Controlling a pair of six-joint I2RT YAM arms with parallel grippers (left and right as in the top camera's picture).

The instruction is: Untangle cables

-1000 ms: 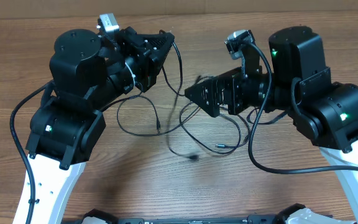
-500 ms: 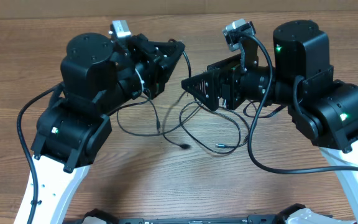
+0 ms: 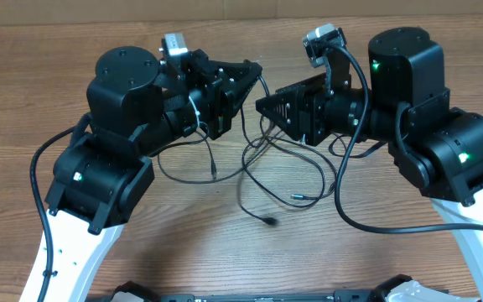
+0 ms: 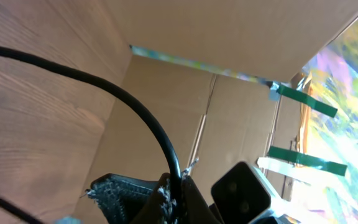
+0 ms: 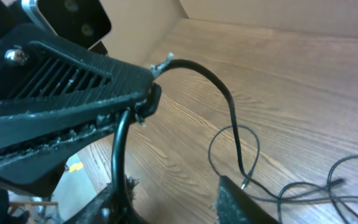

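Two grippers nose to nose over a mess of cables, one cord pinched and lifted.

From the left: left gripper (image 3: 253, 72) up at 12 o'clock above the pile, squeezed tight on one of the cables (image 3: 241, 180), likely to lift that cord up and away from the others so the tangle can loosen. Just to its right, at about 4 o'clock and almost touching, the right gripper (image 3: 263, 104), fingers looking spread apart with nothing clamped between them, probably lined up to take the same cord. Other cords lying loose and looped on the table (image 3: 183, 252) down at 6 o'clock, crossing one another, with a small plug (image 3: 272, 221) at the very bottom. No writing or brand names to read anywhere.
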